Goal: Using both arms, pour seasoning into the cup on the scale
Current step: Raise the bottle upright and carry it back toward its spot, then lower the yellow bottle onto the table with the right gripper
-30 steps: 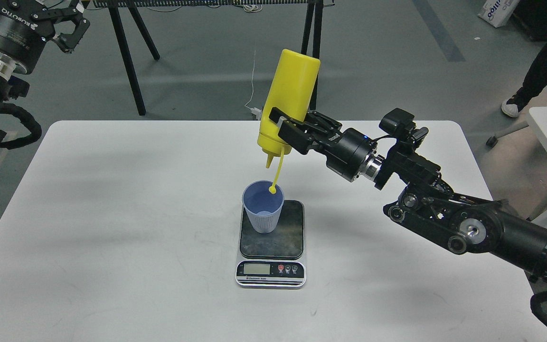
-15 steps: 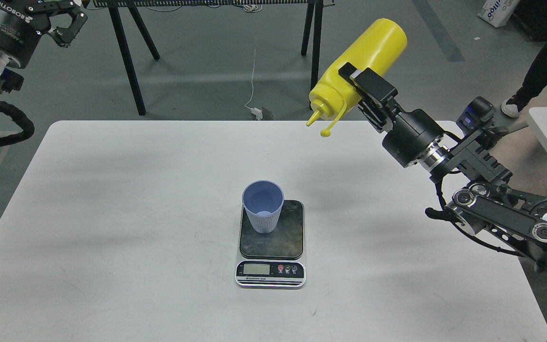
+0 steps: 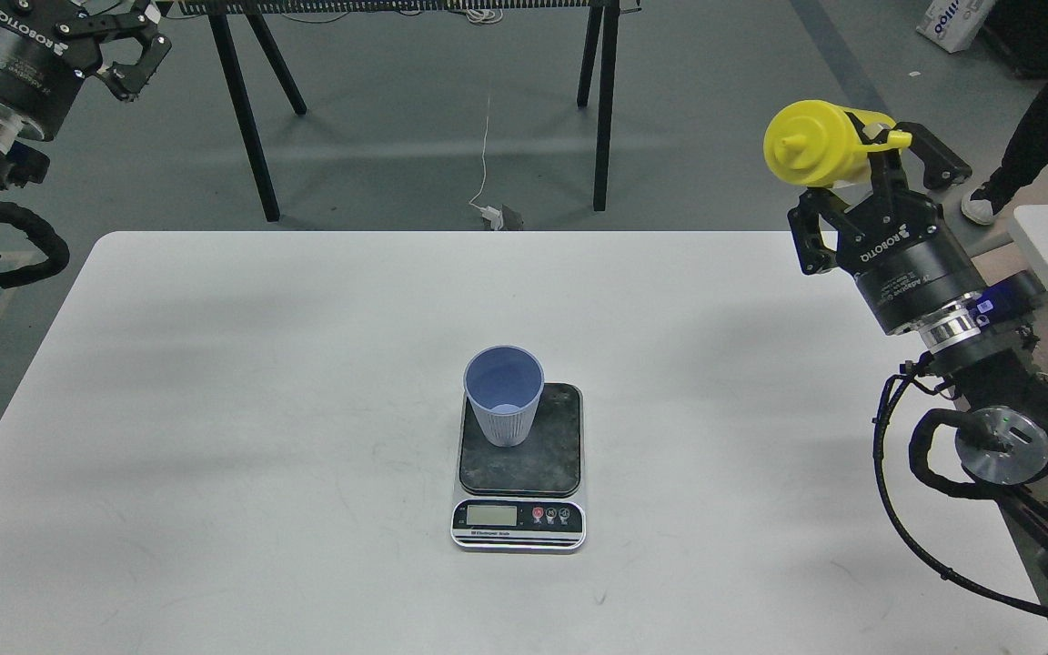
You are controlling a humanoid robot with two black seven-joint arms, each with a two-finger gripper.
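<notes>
The yellow squeeze bottle (image 3: pixel 817 144) hangs in the air off the table's far right corner, clamped in the right gripper (image 3: pixel 870 168), whose black fingers close around its body. The bottle lies roughly level, its long axis running almost straight toward the camera, so its round shoulder and pointed nozzle face the viewer and lean slightly left; most of its body is hidden behind that shoulder. The small tethered cap (image 3: pixel 897 138) sticks out to the right of the bottle, above the gripper. White lettering on the right gripper's body reads "ROBOTIQ", with a smaller line beneath it too fine to read. The left gripper (image 3: pixel 128 50) sits at the top left, above the floor beyond the table, its clawed fingers spread apart and holding nothing; its body also carries "ROBOTIQ". The light-blue ribbed cup (image 3: pixel 504 395) stands upright on the rear left part of the kitchen scale (image 3: pixel 518 466), near the centre of the white table (image 3: pixel 215 409). Small print under the scale's LCD is illegible.
</notes>
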